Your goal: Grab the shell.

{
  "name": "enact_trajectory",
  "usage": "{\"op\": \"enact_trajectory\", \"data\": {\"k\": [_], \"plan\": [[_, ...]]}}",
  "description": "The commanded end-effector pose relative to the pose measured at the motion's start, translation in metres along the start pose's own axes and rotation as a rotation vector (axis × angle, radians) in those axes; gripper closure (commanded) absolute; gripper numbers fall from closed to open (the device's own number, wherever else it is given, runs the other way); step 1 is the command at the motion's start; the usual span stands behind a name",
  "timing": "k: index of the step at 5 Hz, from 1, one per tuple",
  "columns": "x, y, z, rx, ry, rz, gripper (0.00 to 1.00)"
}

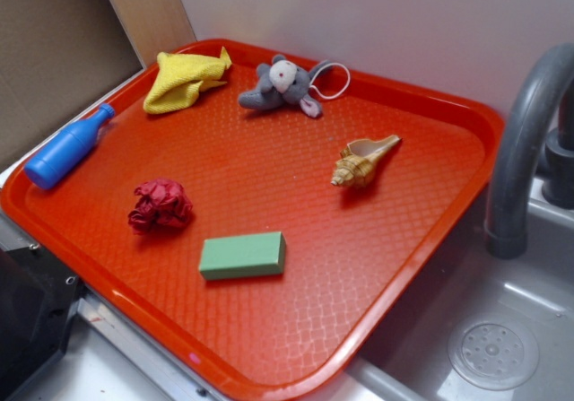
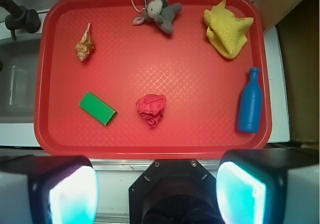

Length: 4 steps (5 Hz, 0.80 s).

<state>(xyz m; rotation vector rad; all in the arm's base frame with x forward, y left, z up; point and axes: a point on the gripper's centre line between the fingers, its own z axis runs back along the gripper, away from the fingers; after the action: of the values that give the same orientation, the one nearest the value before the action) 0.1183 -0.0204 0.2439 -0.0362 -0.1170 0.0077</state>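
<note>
Nothing of the grab is done yet. My claw [image 2: 157,189] hangs high above the tray's [image 2: 150,146] near edge, jaws spread wide and empty. I see the shell [image 2: 84,44] untouched at the tray's far left, beyond the green block [image 2: 97,108].

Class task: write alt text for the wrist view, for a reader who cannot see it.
A ridged tan spiral shell lies at the far left of a red plastic tray, with a green rectangular block nearer the camera. The hand is open, short of the tray.
</note>
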Motion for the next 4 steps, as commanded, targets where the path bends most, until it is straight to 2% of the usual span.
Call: {"op": "enact_trajectory", "data": {"k": [1, 2, 3, 4], "plan": [[0.000, 0.000, 0.000, 0.000, 0.000, 0.000, 0.00], [0.027, -0.022, -0.017, -0.052, 0.063, 0.010, 0.00], [0.046, -0.047, -0.033, -0.058, 0.037, 0.025, 0.00], [0.069, -0.073, -0.055, -0.024, 0.006, 0.046, 0.00]]}}
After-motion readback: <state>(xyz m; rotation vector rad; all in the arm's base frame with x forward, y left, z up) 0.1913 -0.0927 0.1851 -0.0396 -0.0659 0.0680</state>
